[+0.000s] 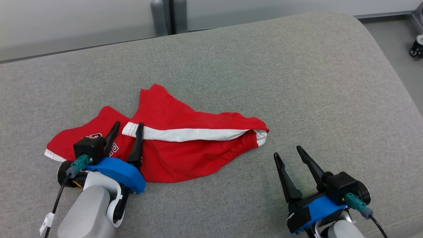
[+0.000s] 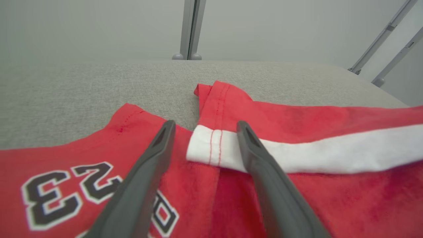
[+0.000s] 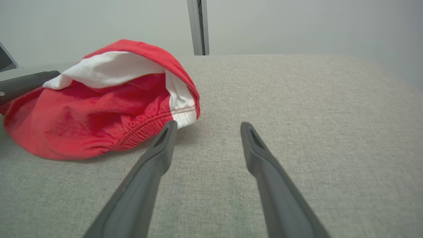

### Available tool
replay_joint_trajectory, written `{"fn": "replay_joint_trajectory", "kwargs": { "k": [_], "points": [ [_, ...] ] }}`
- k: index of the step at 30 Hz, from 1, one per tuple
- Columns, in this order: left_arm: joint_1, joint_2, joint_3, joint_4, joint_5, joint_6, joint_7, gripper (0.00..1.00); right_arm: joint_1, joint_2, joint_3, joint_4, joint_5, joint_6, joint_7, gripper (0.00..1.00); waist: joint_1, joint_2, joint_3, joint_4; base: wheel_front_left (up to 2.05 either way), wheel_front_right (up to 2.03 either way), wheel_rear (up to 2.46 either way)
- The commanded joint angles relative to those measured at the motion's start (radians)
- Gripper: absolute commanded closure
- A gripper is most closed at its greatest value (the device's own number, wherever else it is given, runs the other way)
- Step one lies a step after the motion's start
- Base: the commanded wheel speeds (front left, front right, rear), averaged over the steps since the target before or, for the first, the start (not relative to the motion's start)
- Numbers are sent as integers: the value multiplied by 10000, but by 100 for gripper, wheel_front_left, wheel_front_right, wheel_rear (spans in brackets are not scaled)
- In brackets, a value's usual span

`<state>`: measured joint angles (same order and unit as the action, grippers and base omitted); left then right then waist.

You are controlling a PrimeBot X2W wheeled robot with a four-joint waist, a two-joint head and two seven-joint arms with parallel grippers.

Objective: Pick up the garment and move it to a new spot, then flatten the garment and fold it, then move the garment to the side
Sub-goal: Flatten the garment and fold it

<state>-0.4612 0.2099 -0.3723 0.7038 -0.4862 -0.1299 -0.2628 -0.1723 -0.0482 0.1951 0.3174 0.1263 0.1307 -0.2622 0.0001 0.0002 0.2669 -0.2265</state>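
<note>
The garment is a pair of red shorts with a white side stripe and dark lettering, lying crumpled on the grey cushion. My left gripper stands open over its left part, the fingers straddling the end of the white stripe without gripping any cloth. In the left wrist view the gripper has the stripe's hem between its fingers. My right gripper is open on the bare cushion, just right of the elastic waistband end; in the right wrist view the gripper holds nothing.
The cushion's far edge meets a pale wall with a grey post. At the right the cushion rounds off to the floor, where a small wheel stands. Bare fabric stretches behind and to the right of the shorts.
</note>
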Motion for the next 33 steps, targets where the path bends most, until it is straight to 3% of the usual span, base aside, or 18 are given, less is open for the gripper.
{"fn": "replay_joint_trajectory", "kwargs": {
  "k": [1, 5, 6, 7, 8, 14, 22, 27, 32, 33],
  "points": [
    [-154, 44, -57, 4, -62, -12, -30, 0, -59, -42, -2, -40, 79, 1, -41, 0, -1, -2, 20, 12, 0, 0, 0],
    [-96, 83, -301, -87, -156, -13, -28, 0, -102, -40, -14, -52, 90, 1, -41, 0, -1, -2, 44, 84, 0, 0, 0],
    [-110, 121, -434, -93, -71, -13, -30, 36, -126, -40, -38, -43, 89, 1, -41, 0, -1, -2, 53, 121, 0, 0, 0],
    [-96, 119, -538, -66, -67, -13, -30, 59, -157, -39, -25, -27, 96, 1, -41, 0, -1, -2, 55, 143, 0, 0, 0],
    [-90, 111, -604, -53, -95, -13, -30, 100, -177, -39, 3, -8, 102, 1, -41, 0, -1, -2, 51, 165, 0, 0, 0],
    [-68, 6, -661, -536, -14, -13, -30, 100, -198, -40, -2, 45, 132, 1, -40, 0, -1, -2, -132, 386, 0, 0, 0],
    [1019, -531, 283, -1608, 322, -13, -27, 100, 315, -39, -383, 535, 96, 3, -43, 0, -1, -2, -1296, 1559, 0, 0, 0],
    [1743, -637, 959, -1125, 646, -13, -28, 100, 501, -42, -326, 827, 196, 1, -41, 0, -1, -2, -1796, 2241, 0, 0, 0],
    [2305, -722, 1716, -428, 1011, 47, -28, 100, 577, -42, -125, 1030, 439, 1, -40, 0, -1, -2, -2024, 2428, 0, 0, 0],
    [2406, -760, 1857, -313, 1045, 47, -30, 95, 571, -42, -66, 1038, 511, 1, -41, 0, -1, -2, -2054, 2421, 0, 0, 0]
  ]
}}
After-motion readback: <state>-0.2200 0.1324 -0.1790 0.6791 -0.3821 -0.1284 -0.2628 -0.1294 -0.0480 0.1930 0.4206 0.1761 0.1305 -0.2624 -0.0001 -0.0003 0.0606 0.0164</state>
